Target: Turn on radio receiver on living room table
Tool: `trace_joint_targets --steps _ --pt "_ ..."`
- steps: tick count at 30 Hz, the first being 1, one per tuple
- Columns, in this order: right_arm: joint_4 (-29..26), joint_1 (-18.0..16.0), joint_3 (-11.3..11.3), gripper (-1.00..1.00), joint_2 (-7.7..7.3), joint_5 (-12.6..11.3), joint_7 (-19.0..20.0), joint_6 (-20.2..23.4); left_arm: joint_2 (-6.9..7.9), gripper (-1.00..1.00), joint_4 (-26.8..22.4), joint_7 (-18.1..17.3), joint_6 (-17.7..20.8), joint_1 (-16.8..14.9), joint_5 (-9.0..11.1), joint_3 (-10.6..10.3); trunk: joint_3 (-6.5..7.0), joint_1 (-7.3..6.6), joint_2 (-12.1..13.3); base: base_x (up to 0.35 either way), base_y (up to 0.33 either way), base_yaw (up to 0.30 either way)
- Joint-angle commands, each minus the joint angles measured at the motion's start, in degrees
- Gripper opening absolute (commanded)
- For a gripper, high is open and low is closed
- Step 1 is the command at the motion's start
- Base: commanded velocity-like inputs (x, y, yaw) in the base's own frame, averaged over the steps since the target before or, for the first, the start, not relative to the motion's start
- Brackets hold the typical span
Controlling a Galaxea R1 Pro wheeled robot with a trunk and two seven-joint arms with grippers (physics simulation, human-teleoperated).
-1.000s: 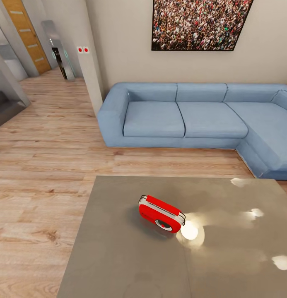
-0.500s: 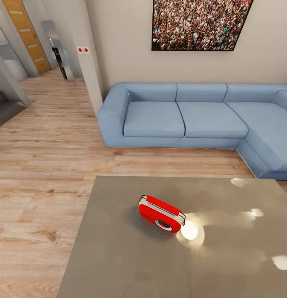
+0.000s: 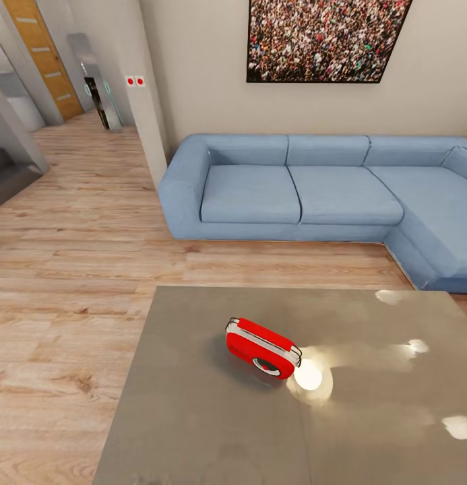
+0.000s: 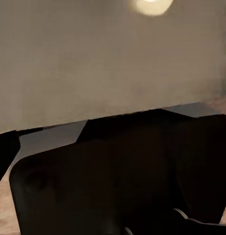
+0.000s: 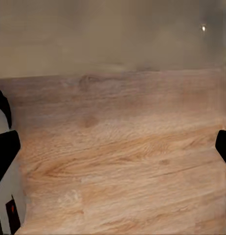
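Note:
The red radio receiver point(image 3: 262, 347) with its silver trim band lies on the glossy grey table point(image 3: 193, 417), a little left of the table's middle, its round dial facing the near side. A bright light reflection sits just right of it. In the right wrist view the right gripper point(image 5: 113, 147) is open, one dark fingertip point(image 5: 4, 149) at each side edge, over wood floor beside the table's grey edge point(image 5: 113, 34). In the left wrist view the left gripper point(image 4: 113, 152) hangs over a dark part of the robot, one fingertip point(image 4: 4, 154) at the edge, with the table top point(image 4: 93, 58) beyond.
A blue L-shaped sofa point(image 3: 314, 192) stands behind the table under a crowd picture point(image 3: 324, 39) on the beige wall. Light wood floor point(image 3: 71, 269) stretches to the left towards a hallway with a wooden door point(image 3: 43, 57). A wall corner point(image 3: 142, 101) juts out beside the sofa.

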Motion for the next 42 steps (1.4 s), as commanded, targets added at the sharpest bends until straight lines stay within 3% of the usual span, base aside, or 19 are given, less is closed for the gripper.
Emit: trace_joint_targets --steps 1,4,10,14,19,23,26,27,30,32,33,36,37,40,42 --pt "-1.3 0.01 -0.84 1.0 -0.35 0.0 0.0 0.82 0.0 1.0 -1.74 -0.42 1.49 0.01 -0.08 0.0 -0.01 0.0 0.0 0.0 0.0 0.0" --pt "-10.33 0.01 -5.45 1.0 -1.32 0.16 0.06 6.5 0.0 1.0 -10.24 -1.58 8.22 0.0 -0.1 0.05 -0.01 0.0 0.0 0.0 0.0 0.0" --pt "-25.21 0.01 -10.41 1.0 -1.71 0.46 0.16 16.0 -0.07 1.0 -17.21 -1.93 14.63 -0.01 -0.12 0.24 -0.01 0.0 0.0 0.0 0.0 0.0" --pt "-33.14 0.18 -11.46 1.0 -2.18 0.63 0.18 20.49 -0.08 1.0 -20.79 -1.98 16.54 -0.02 -0.21 0.46 -0.01 0.0 0.0 0.0 0.0 0.0" --pt "-39.34 0.21 -11.5 1.0 -4.35 0.64 0.18 23.51 -0.21 1.0 -24.23 -1.92 17.39 -0.49 -0.11 0.52 -0.01 0.0 0.0 0.0 0.0 0.0" --pt "-42.85 -0.95 -11.0 1.0 -4.81 0.54 0.57 27.48 -0.28 1.0 -24.48 -1.91 20.15 -3.72 0.07 0.53 -0.01 0.0 0.0 0.0 0.0 0.0" --pt "-43.98 -4.9 -8.56 1.0 -4.91 0.46 0.98 31.14 -0.4 1.0 -24.36 -1.9 23.37 -7.93 0.19 0.56 -0.01 0.0 0.0 0.0 0.0 0.0" --pt "-44.18 -6.84 -6.8 1.0 -4.92 0.47 1.06 32.35 -0.54 1.0 -24.3 -1.9 24.41 -9.69 0.26 0.54 -0.01 0.0 0.0 0.0 0.0 0.0" --pt "-44.24 -9.86 -4.57 1.0 -4.92 0.34 1.1 34.03 -0.68 1.0 -24.21 -1.84 25.05 -11.33 0.28 0.54 -0.01 0.0 0.0 0.0 0.0 0.0" --pt "-44.03 -13.03 -1.84 1.0 -4.73 0.2 1.12 35.82 -0.74 1.0 -24.17 -1.68 25.32 -12.28 0.16 0.53 -0.01 0.0 0.0 0.0 0.0 0.0" --pt "-43.87 -16.23 3.75 1.0 -3.41 0.08 1.01 37.76 -0.79 1.0 -24.02 -1.35 25.07 -12.86 -0.1 0.53 -0.01 0.0 0.0 0.0 0.0 0.0" --pt "-43.86 -16.89 6.45 1.0 0.02 0.14 1.0 37.83 -0.89 1.0 -23.92 -0.9 24.87 -13.01 -0.29 0.57 -0.01 0.0 0.0 0.0 0.0 0.0" --pt "-43.94 -17.03 8.54 1.0 1.67 0.28 0.98 37.78 -1.06 1.0 -24.05 0.54 24.84 -13.2 -0.48 0.6 -0.01 0.0 0.0 0.0 0.0 0.0" --pt "-44.27 -17.1 11.79 1.0 2.58 0.49 0.64 37.61 -1.29 1.0 -23.85 4.55 25.19 -14.32 -0.39 0.58 -0.01 0.0 0.0 0.0 0.0 0.0" --pt "-44.46 -17.11 12.5 1.0 2.75 0.54 0.3 37.56 -1.31 1.0 -23.78 5.81 25.29 -14.58 -0.41 0.55 -0.01 0.0 0.0 0.0 0.0 0.0"
